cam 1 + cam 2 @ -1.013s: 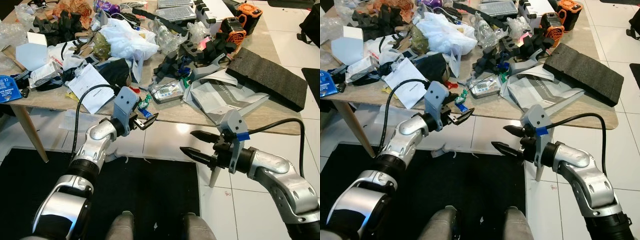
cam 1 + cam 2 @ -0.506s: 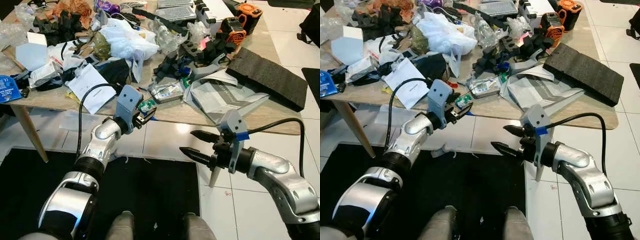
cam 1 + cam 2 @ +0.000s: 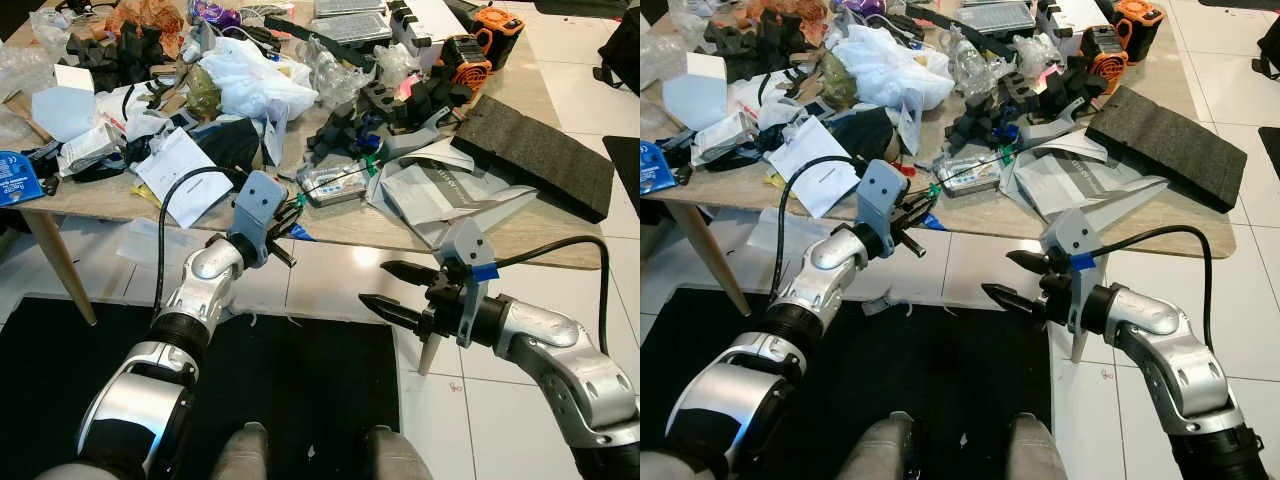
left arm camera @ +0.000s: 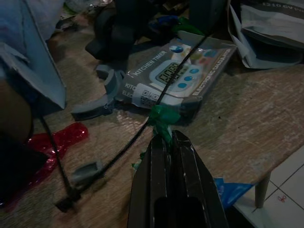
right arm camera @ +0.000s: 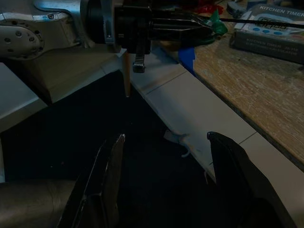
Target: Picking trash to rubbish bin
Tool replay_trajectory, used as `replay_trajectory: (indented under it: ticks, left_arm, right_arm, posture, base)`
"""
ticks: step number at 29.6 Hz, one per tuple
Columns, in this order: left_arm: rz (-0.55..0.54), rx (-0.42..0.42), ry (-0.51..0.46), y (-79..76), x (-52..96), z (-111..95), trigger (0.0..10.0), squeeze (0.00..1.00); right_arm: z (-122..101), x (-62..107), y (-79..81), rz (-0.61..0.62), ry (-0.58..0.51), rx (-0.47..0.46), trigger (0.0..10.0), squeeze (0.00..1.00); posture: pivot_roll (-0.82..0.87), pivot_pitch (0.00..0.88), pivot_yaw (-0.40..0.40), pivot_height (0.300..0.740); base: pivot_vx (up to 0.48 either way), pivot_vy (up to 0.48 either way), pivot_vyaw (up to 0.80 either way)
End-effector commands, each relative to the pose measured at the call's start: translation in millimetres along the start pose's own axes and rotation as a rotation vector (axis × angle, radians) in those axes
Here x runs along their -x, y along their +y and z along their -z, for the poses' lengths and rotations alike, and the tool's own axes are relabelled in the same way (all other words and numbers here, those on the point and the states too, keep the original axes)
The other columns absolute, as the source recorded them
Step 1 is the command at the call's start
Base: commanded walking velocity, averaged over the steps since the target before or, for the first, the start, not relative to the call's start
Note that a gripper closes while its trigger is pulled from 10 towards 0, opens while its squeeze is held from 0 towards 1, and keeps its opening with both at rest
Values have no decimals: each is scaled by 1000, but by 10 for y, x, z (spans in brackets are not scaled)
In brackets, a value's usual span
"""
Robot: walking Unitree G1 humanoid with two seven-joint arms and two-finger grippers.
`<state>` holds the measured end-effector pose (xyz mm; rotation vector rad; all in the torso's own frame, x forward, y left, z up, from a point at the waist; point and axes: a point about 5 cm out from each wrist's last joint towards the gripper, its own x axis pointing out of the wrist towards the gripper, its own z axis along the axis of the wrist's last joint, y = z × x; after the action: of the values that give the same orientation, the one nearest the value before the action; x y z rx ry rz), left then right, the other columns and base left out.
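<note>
Left gripper (image 3: 291, 218) at centre-left of the head view, reaching to the near edge of the wooden table (image 3: 330, 222), fingers pressed together and clenched on a scrap of green wrapper (image 4: 161, 118). Just beyond the scrap, in the wrist view, a boxed kitchen timer (image 4: 183, 76) lying flat on the tabletop, with a thin black cable (image 4: 142, 126) running diagonally across the box and past the fingertips. Lower right of that view, a bit of blue plastic (image 4: 231, 188) hanging over the table edge. At left of it, a red wrapper (image 4: 64, 140) and a small grey foam piece (image 4: 85, 169).

Right gripper (image 3: 395, 287) at lower centre-right of the head view, well apart from the table, hovering over white floor tiles (image 3: 330, 285) beside a black mat (image 3: 300, 390), fingers spread wide and holding nothing.

Further up the frame, clutter across the tabletop: white plastic bag (image 3: 255, 75) at upper centre, loose papers (image 3: 180, 170) at left, dark foam slab (image 3: 535, 150) at right, orange tool (image 3: 470, 55) at upper right.
</note>
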<state>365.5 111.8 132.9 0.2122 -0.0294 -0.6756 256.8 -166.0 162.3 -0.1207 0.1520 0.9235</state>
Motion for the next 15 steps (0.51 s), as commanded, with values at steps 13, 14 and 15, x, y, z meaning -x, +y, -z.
replay_trajectory:
  ticks: [13,14,15]
  left_arm:
    - [-13,262,-238,241,339,-42,10000,0]
    - [-13,262,-238,241,339,-42,10000,0]
    - [-32,252,-257,269,425,-27,10000,0]
  right_arm:
    - [-67,-96,64,-30,-58,-13,10000,0]
    - [-67,-96,64,-30,-58,-13,10000,0]
    - [-75,-126,64,-30,-73,-22,10000,0]
  posture:
    - [-65,164,48,740]
    - [-65,164,48,740]
    - [-55,157,40,740]
  base:
    - [0,0,0]
    - [0,0,0]
    - [0,0,0]
